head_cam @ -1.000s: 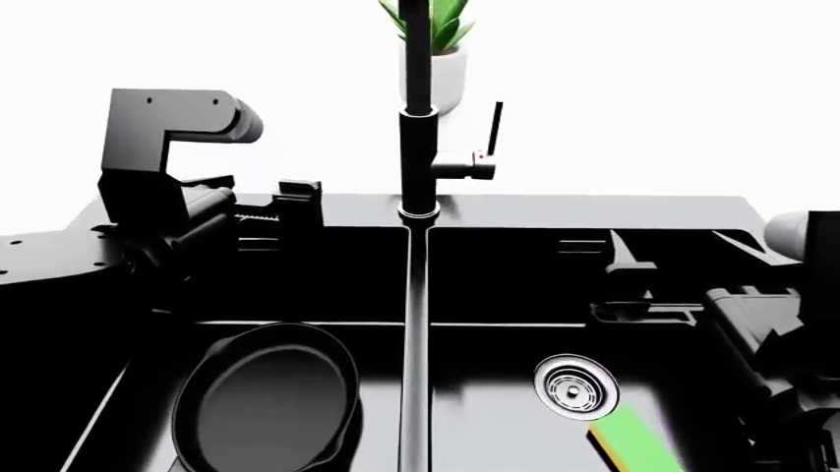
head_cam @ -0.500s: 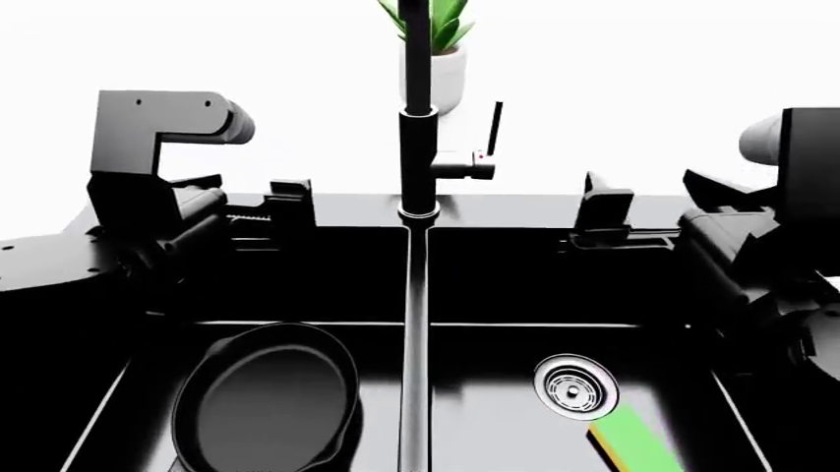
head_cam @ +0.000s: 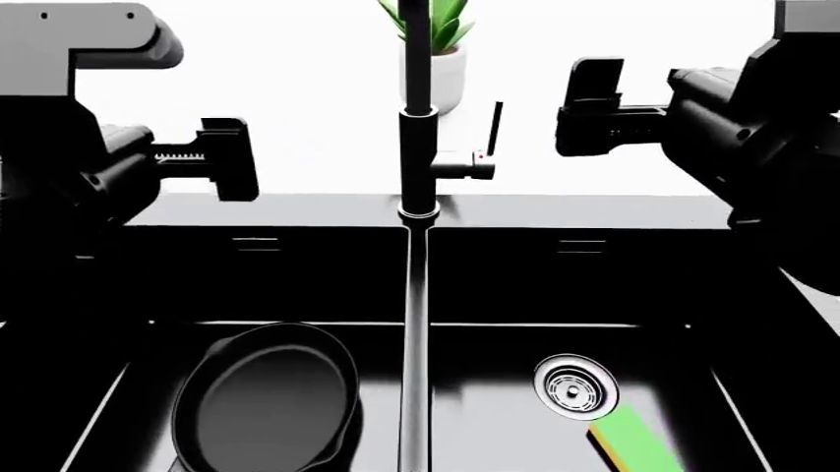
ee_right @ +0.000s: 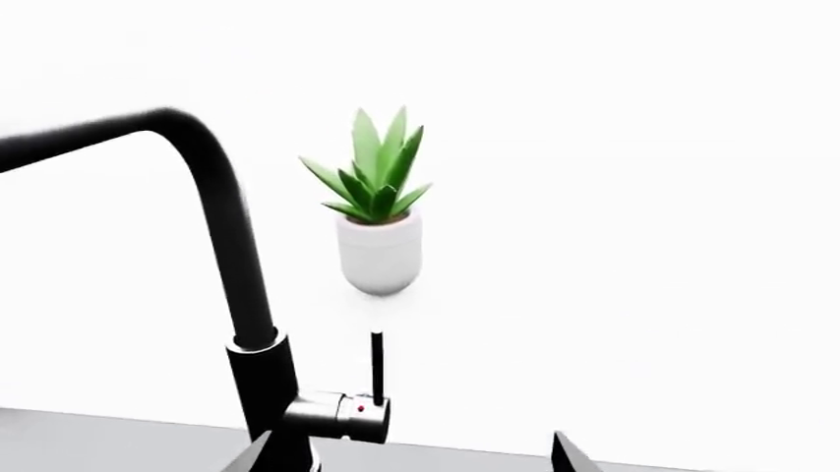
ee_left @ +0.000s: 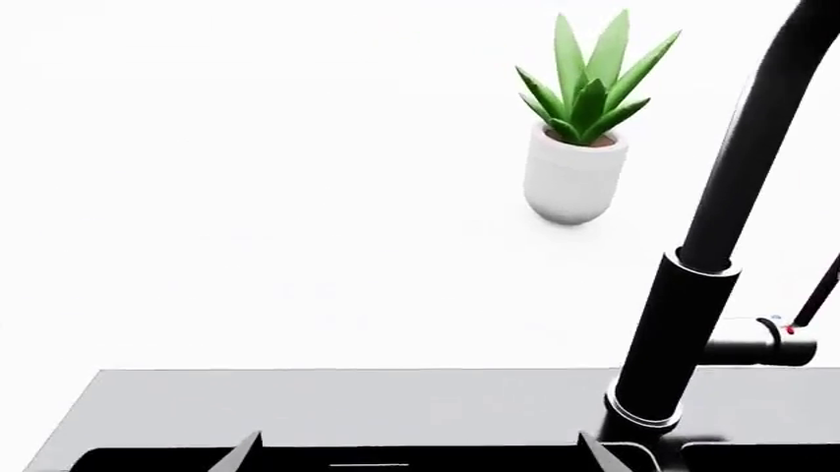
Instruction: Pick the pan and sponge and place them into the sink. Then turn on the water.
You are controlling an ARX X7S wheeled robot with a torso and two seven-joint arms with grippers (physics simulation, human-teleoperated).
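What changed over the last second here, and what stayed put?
Both arms rose out of the sink area: the left gripper and the right gripper now sit level with the faucet, holding nothing. The pan in the left basin and the sponge in the right basin have not moved. No water is visible.

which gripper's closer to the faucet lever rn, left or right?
Right. In the head view the right gripper hangs just beside the faucet lever, on the lever's side of the faucet. The left gripper is beyond the faucet column, farther off. Neither touches it.
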